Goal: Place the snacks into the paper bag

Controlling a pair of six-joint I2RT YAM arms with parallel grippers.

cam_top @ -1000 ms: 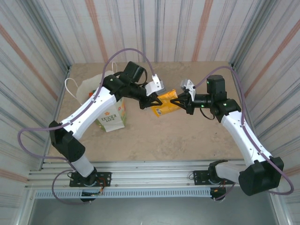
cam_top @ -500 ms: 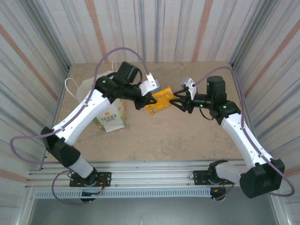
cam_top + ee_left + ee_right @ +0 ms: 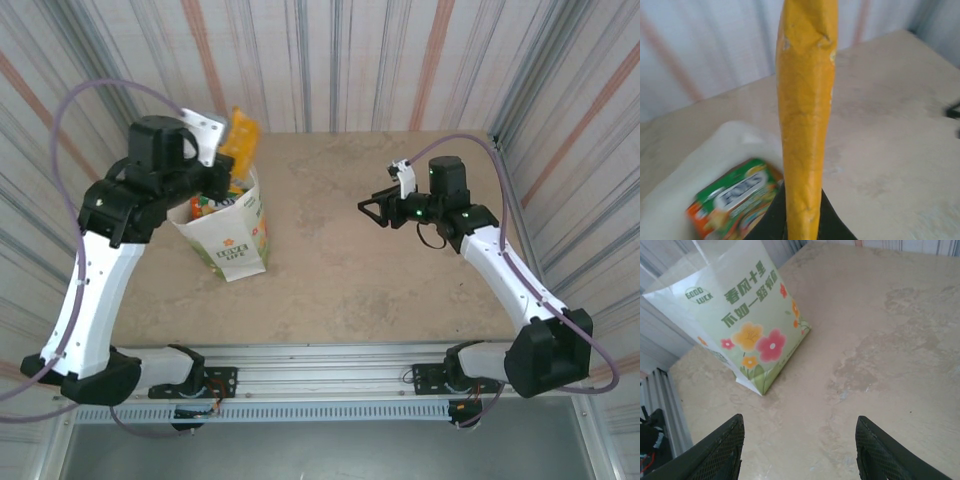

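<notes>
Snacks are partly packed. 1 yellow-orange packet (image 3: 240, 135) is held upright above the mouth of the paper bag (image 3: 238, 245), which stands at the far left of the worktop (image 3: 380, 290). The left end effector (image 3: 802, 217) has its 2 fingers clamped on the packet's lower end. A green packet (image 3: 735, 197) lies high inside the bag. The right end effector (image 3: 368, 208) hovers right of centre, fingers apart, with nothing between them.

In the left wrist view the gripped end seems to sit nearer the bag's right rim than the middle of the opening. Let go there, the packet could catch the rim and slide out onto the worktop. Gripped at 1 end only, it may also topple sideways. The bag looks light and stands free, so a nudge on the way down could tip it or fold its wall.
</notes>
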